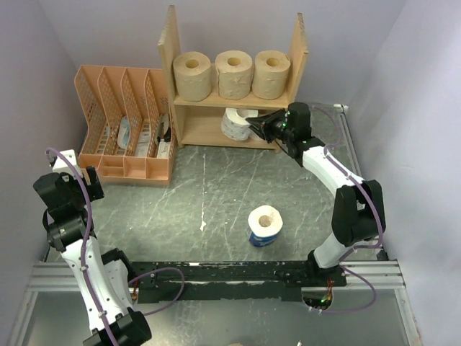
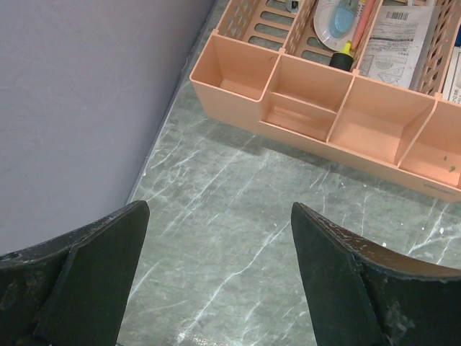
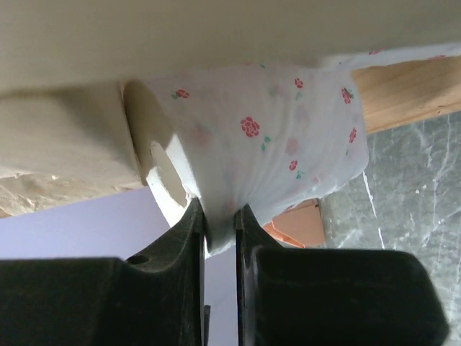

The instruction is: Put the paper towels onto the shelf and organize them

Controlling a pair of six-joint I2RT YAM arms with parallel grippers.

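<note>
L arm sits at the near-left corner. The left gripper (image 2: 220, 216) is over bare tabletop (image 1: 209, 187) by the left edge, jaws wide apart w/ nothing btwn them, facing the orange file organizer (image 1: 126, 169).

Mid-table, nearer the near edge, the blue-wrapped roll (image 1: 265, 225) stands on end, core hole up, apart from everything and not yet shelved.

Far edge, right of centre: the right gripper (image 3: 220, 216) reaches into the lower tier of the shelf (image 1: 299, 50). Its jaws are almost together, nipping a thin fold of the rose-print roll (image 3: 274, 144) beside its open core. The roll stands on end under the upper board.

Top tier holds three tan rolls (image 1: 235, 73) in a row, cores facing up, touching or nearly so.

Handling, as I judge it: rolls are v. light and soft, they squash and dent, and the paper puckers where it's pinched. A fold grip looks weak and could tear or slip. Better to take one finger in the core and one outside, or span the ends. The blue wrapper prob. slicker, so grip thru the core from above.
</note>
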